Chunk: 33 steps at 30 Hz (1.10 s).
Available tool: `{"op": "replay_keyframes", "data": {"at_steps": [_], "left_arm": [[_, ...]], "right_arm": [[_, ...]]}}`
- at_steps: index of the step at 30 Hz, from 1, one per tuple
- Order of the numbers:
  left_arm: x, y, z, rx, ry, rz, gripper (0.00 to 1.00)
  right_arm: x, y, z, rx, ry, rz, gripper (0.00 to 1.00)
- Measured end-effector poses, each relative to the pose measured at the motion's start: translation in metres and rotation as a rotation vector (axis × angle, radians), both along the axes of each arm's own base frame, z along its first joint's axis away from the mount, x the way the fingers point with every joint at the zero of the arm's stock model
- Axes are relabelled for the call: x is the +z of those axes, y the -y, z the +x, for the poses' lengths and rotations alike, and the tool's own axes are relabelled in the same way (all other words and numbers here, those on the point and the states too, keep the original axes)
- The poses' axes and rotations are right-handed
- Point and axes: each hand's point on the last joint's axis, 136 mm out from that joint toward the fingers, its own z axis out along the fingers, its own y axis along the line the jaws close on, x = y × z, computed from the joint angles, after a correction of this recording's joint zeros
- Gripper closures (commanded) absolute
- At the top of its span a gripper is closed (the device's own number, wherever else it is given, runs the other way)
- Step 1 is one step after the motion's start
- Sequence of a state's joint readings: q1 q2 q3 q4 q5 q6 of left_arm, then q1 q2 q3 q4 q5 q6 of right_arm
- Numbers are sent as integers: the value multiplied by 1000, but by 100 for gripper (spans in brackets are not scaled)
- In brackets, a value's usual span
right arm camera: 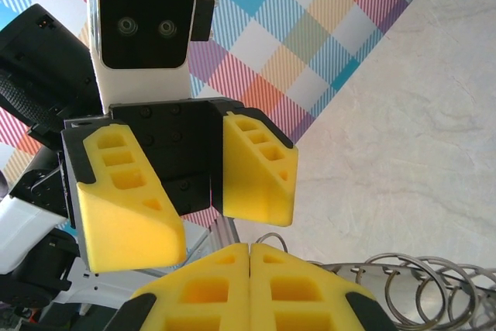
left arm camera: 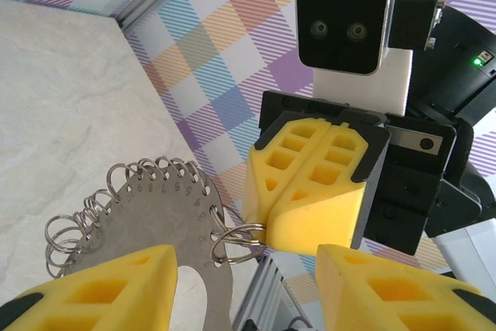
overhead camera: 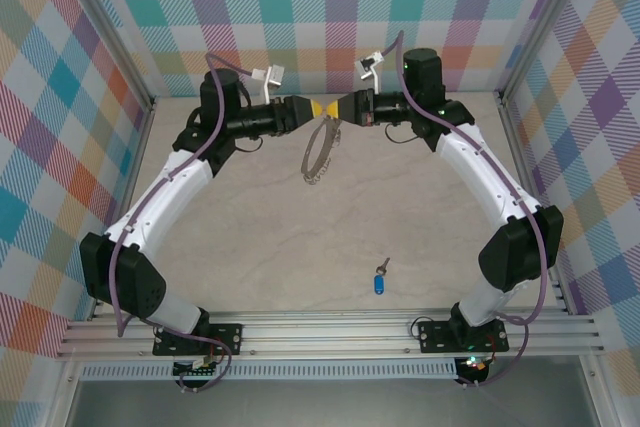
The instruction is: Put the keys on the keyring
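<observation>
Fingers (left arm camera: 116, 284) of my left gripper (overhead camera: 317, 110) stand spread, the keyring (left arm camera: 155, 215) hanging between them. Tip to tip opposite, my right gripper (overhead camera: 337, 110) pinches one rim loop. Both arms bend inward, wrists level. The key (overhead camera: 379, 282) lies well back from the fingers, toward the right arm's base.

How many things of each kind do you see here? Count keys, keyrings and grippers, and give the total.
Key: 1
Keyring: 1
Grippers: 2, the left gripper and the right gripper
Total: 4
</observation>
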<state>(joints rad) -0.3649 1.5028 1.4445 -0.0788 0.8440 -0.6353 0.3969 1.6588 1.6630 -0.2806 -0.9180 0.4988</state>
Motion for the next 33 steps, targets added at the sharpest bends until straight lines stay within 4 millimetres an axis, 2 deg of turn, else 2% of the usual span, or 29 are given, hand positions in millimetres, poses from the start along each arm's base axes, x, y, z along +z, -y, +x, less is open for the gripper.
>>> {"op": "replay_keyframes", "data": {"at_steps": [13,20,23,27,33], "left_arm": [[2,0,0,-1,4,-6,47],[8,9,5,-13,9,-25,48],[12,14,5,-28,18,-39,54],[16,20,-1,-53,22,-52,66],[9,20,0,-47,3,-47,79]], "right_arm": [[11,-2,-5,33,-7,42,100],[12,-3,-6,39,-14,47,100],[12,-3,-6,39,-15,47,100],[10,-3,-5,39,-18,46,100],[7,1,-2,29,-20,45,100]]}}
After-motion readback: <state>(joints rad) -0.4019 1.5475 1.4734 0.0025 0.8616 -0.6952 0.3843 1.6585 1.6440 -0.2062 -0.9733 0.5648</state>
